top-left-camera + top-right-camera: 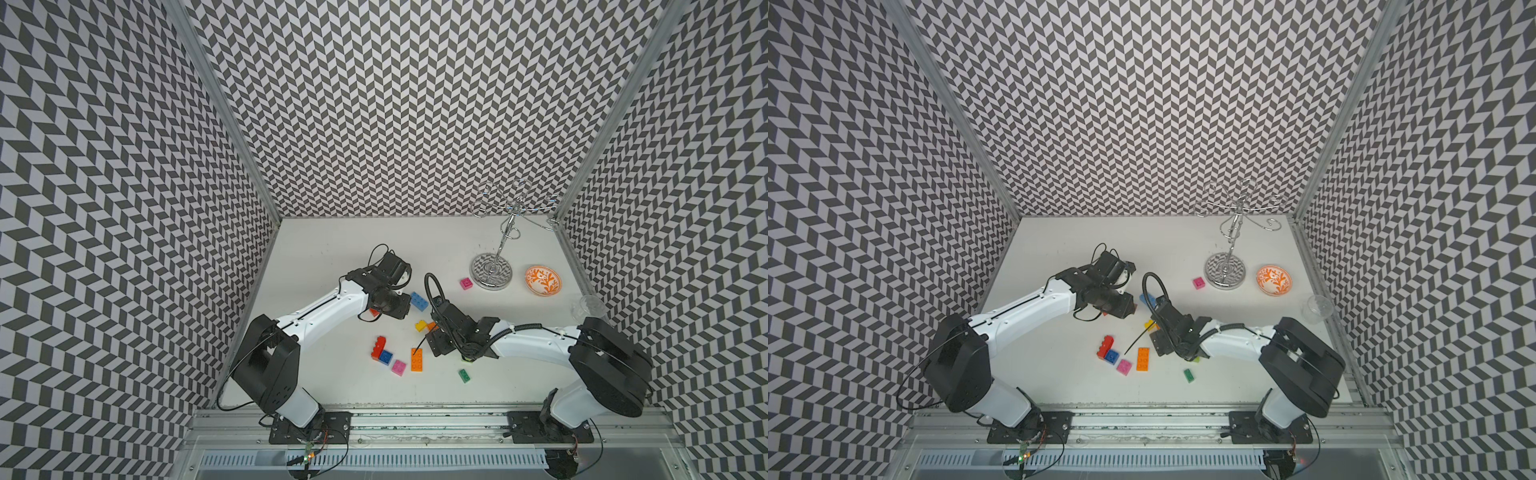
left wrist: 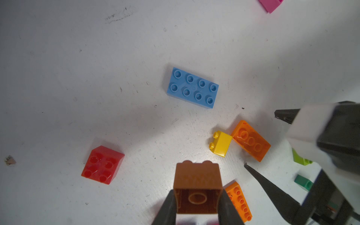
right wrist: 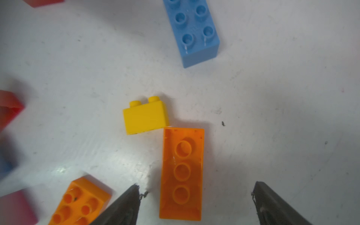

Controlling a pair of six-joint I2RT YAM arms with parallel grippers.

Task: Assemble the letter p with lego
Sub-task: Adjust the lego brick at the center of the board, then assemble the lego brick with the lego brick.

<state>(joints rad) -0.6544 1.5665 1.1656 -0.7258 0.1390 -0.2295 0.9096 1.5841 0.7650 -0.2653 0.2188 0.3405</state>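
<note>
Left hand: closed on a brown square brick, held clear of the counter with its hollow underside toward the wrist camera. Right hand: jaws spread wide, gripping nothing, low over an upturned orange brick that lies hollow side up between its two fingers; whether they touch it cannot be told.

Far right of the counter, in both top views: a metal stand on a round base, a patterned orange bowl just beside it, and a clear cup nearer the right arm.

Oblong bricks, all loose:
- a light blue brick, studs up, between the two hands
- an upright orange brick, studs up, near the front
- a red brick touching a blue square brick

Square and small bricks:
- a red square brick near the left hand
- a pink brick beside the blue square
- a second pink brick by the stand's base
- a green brick, alone toward the front
- a lime brick, partly hidden behind the right hand
- a yellow brick, on its side at a corner of the upturned orange brick
</note>
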